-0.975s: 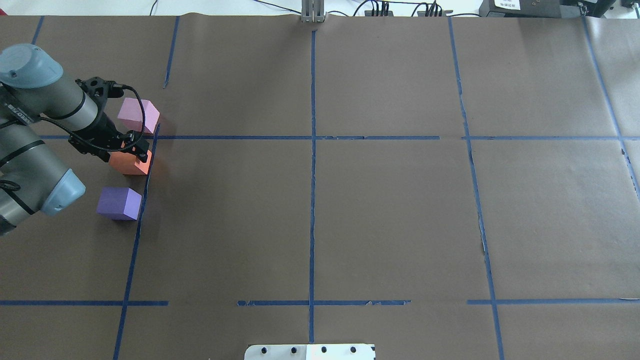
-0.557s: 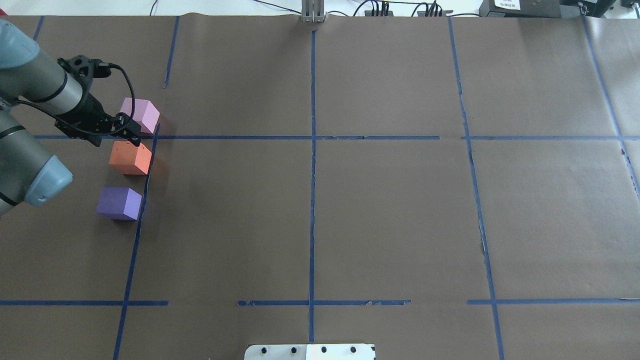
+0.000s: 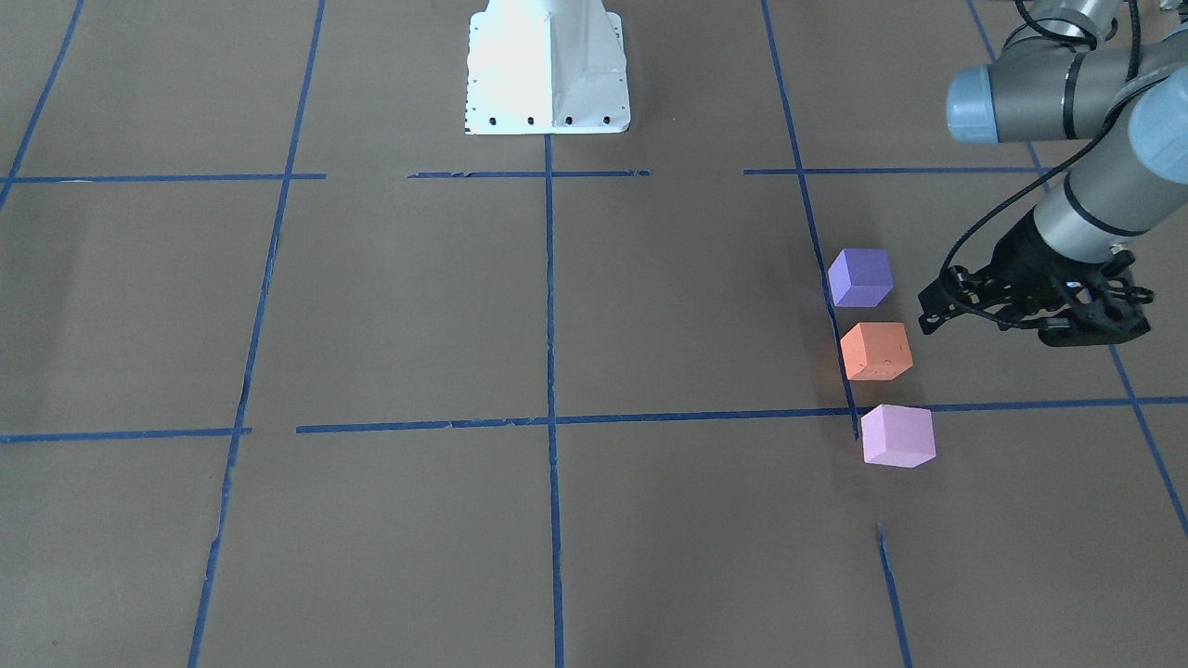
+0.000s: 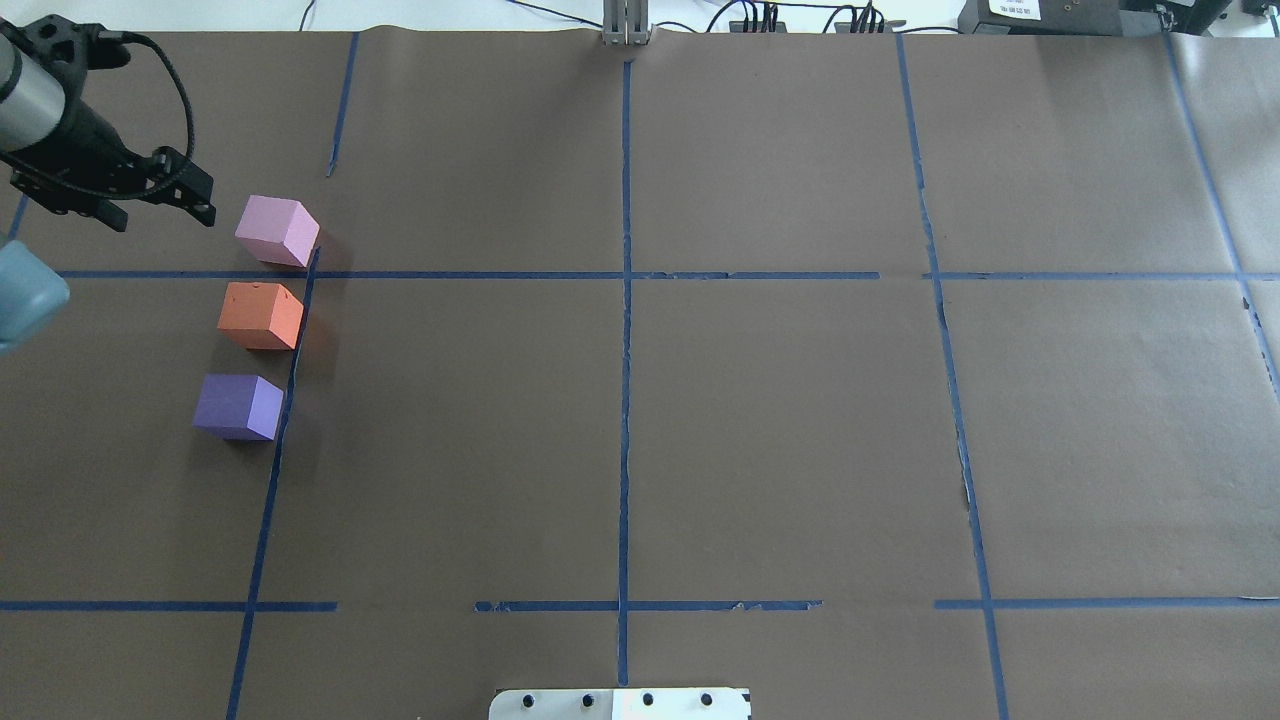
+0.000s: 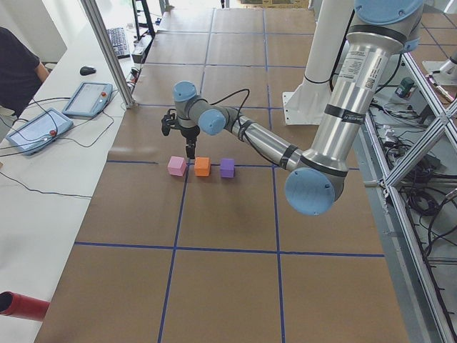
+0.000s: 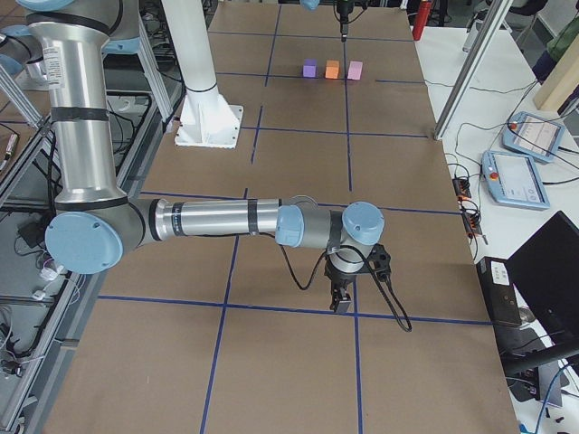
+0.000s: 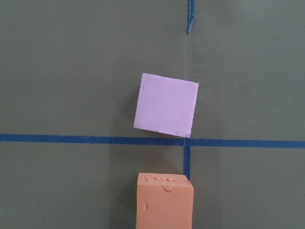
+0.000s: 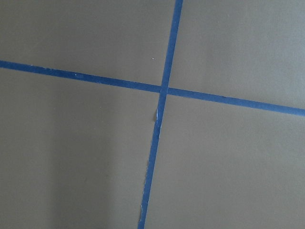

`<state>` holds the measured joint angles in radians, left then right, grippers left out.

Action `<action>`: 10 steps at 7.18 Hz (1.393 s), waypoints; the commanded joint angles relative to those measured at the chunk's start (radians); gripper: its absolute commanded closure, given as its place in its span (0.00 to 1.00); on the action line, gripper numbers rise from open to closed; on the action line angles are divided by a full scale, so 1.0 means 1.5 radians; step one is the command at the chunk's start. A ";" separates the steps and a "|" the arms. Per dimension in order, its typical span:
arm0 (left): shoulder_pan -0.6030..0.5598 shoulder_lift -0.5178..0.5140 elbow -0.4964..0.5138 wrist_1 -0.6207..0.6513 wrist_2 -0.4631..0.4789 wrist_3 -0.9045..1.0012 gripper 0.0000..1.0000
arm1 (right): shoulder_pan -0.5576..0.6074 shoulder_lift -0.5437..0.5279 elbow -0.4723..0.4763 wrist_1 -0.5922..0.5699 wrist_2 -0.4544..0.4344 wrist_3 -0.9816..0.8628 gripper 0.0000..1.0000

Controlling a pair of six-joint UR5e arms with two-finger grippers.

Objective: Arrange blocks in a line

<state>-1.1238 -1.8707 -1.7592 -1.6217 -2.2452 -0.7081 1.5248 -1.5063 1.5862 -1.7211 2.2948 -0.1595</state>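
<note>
Three cubes stand in a row along a blue tape line at the table's left side: pale pink block (image 4: 277,230) farthest, orange block (image 4: 260,316) in the middle, purple block (image 4: 238,407) nearest. The front view also shows pink (image 3: 897,435), orange (image 3: 875,351) and purple (image 3: 860,276). My left gripper (image 4: 205,198) hangs open and empty above the table, left of the pink block, touching nothing; it also shows in the front view (image 3: 928,313). The left wrist view shows the pink block (image 7: 166,104) and the orange block (image 7: 165,200) below. My right gripper (image 6: 342,303) shows only in the exterior right view, low over the far right of the table; I cannot tell its state.
Brown paper with a grid of blue tape lines (image 4: 624,300) covers the table. The white robot base plate (image 4: 620,703) sits at the near middle edge. Tablets and cables (image 5: 89,98) lie on the bench beyond the table's far edge.
My left gripper let go of the orange block, rose, and drew back toward the far left corner. The three blocks stayed in place.
</note>
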 commanded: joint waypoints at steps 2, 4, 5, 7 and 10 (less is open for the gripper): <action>-0.166 0.076 0.012 0.036 -0.020 0.314 0.00 | 0.000 0.000 0.000 0.000 0.000 0.000 0.00; -0.248 0.119 0.024 0.042 -0.019 0.432 0.00 | 0.000 0.000 0.000 0.000 0.000 0.000 0.00; -0.280 0.138 0.039 0.047 -0.019 0.492 0.00 | 0.000 0.000 0.000 0.000 0.000 0.000 0.00; -0.329 0.170 0.077 0.046 -0.020 0.624 0.00 | 0.000 0.000 0.000 0.000 0.000 0.000 0.00; -0.382 0.205 0.078 0.054 -0.080 0.617 0.00 | 0.000 0.000 0.000 0.000 0.000 0.000 0.00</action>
<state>-1.6694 -1.5882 -1.6478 -1.5446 -2.3168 0.2192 1.5248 -1.5064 1.5861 -1.7211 2.2948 -0.1595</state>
